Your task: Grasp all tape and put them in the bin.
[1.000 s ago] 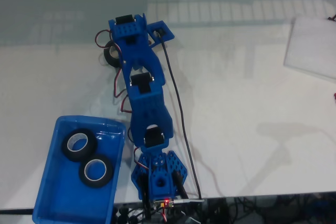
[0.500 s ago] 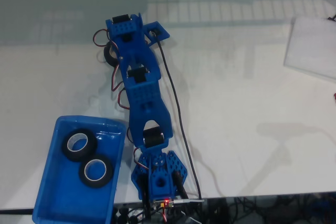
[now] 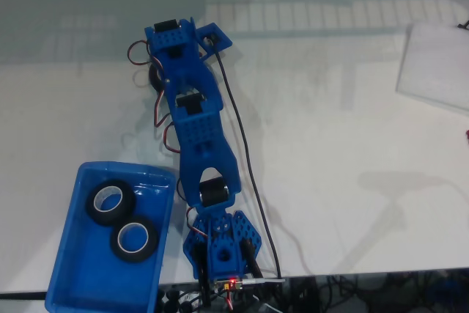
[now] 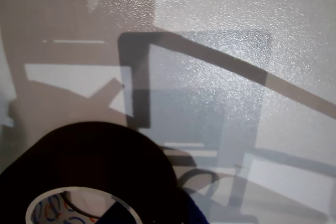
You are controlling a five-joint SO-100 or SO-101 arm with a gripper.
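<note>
two of the three rolls already lie in the bin [image 3: 69, 269], a bright blue plastic tray with rounded corners and low walls at the lower left of the fixed view. the upper binned tape [image 3: 111, 204] and the lower binned tape [image 3: 134, 240] rest flat side by side, close together; whether they touch cannot be told. each is a matte black ring around a pale inner core.

the third tape [image 3: 154, 75] is still out on the worktop [image 3: 330, 144], well apart from the bin, at the far end of the outstretched blue arm [image 3: 201, 152]. in the fixed view only a dark sliver of it shows at the arm's left edge, under the wrist. in the wrist view the same tape [image 4: 89, 161] bulks large at the lower left, its black outer band smooth and dull, with a thin bright rim around the core opening, on whose inner wall red and blue print shows.

the fingers are hidden beneath the arm in the fixed view and do not read clearly in the wrist view, so whether they are clamped on the roll cannot be told. judged from this, the carry to the bin is left, and whether the pick comes before it or is already made stays open.

the worktop is white and glossy, finely speckled up close, crossed by hard window shadows. a black cable [image 3: 245, 159] trails along the arm's right side.
</note>
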